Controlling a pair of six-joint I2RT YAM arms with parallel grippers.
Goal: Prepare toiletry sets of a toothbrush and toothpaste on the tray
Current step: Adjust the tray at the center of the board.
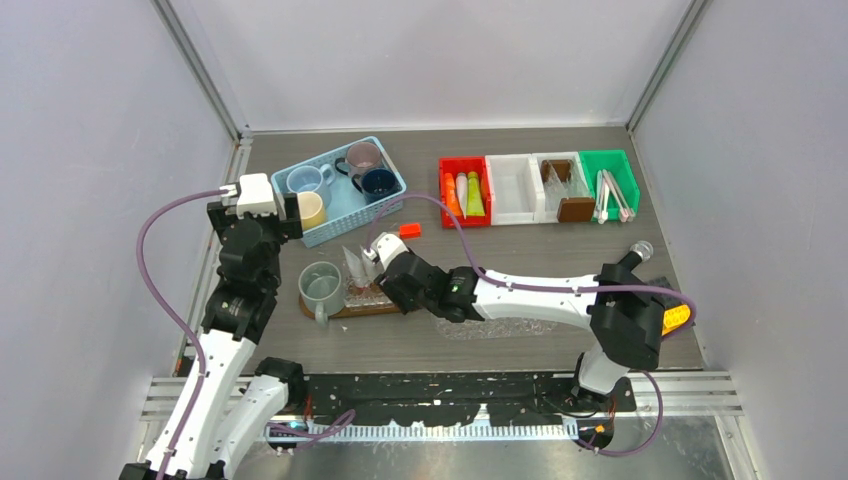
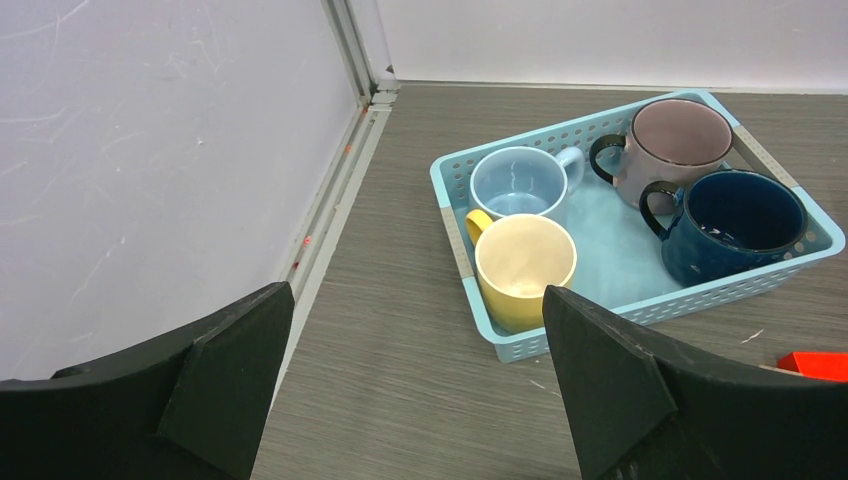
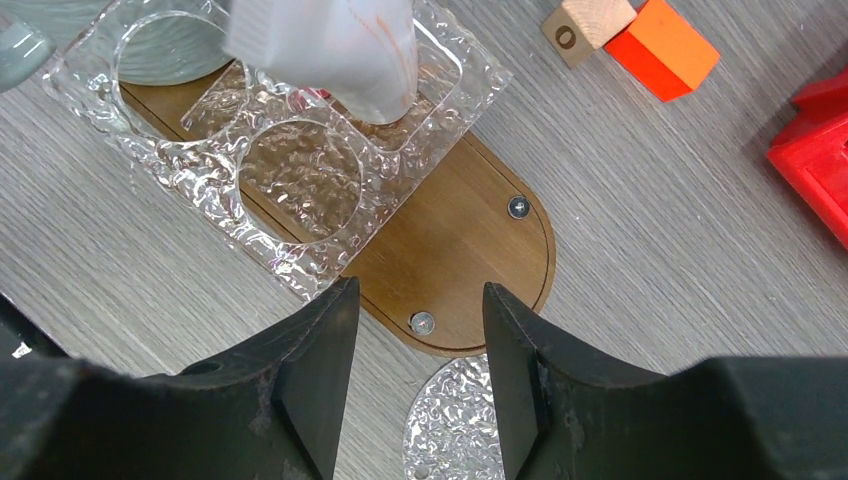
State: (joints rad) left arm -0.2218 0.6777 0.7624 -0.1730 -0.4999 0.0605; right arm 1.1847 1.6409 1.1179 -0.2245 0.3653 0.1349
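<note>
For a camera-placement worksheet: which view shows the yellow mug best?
Left wrist: the yellow mug sits close and clear in the blue basket. Top external shows it small and partly covered. Right wrist misses it.

Robot test cell in a lab.
Pale-grey wall panels in aluminium framing close off a grey wood-grain worktop on the left, right and far sides; two white-and-black arms are bolted to a black perforated rail at its near edge.

1 overhead rear view, 2 close wrist views — basket, tray shared
</note>
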